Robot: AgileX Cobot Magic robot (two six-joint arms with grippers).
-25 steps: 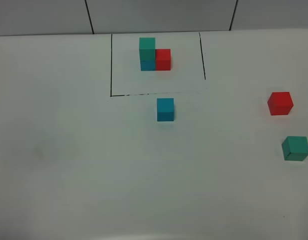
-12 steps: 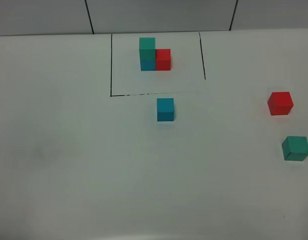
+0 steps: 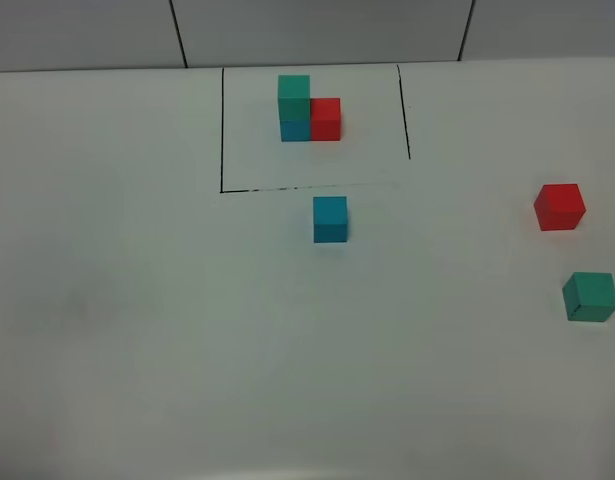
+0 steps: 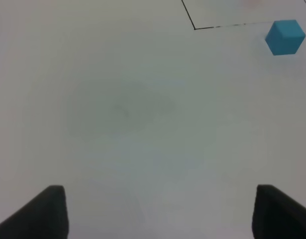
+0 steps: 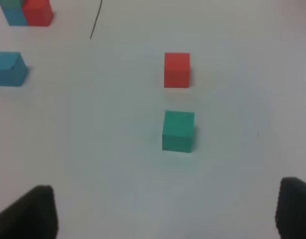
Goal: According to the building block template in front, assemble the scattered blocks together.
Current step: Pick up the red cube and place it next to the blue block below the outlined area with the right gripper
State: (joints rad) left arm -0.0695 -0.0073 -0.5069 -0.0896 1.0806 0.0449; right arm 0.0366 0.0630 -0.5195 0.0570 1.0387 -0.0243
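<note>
No change vs. prior frames: blue cube (image 3: 330, 219) sits just in front of template (image 3: 309, 108), red cube (image 3: 559, 207) & green cube (image 3: 589, 297) well right of it, L gripper (image 4: 160, 199) & R gripper (image 5: 167, 194) spread, empty; assy pending.

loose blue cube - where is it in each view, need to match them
Exterior high: blue cube near the middle, just outside the black outline on its near side.
Left wrist: blue cube just outside the outline's corner.
Right wrist: blue cube near the stacked cubes, apart from the red cube and green cube.
Shared landmark: the black outline.
</note>
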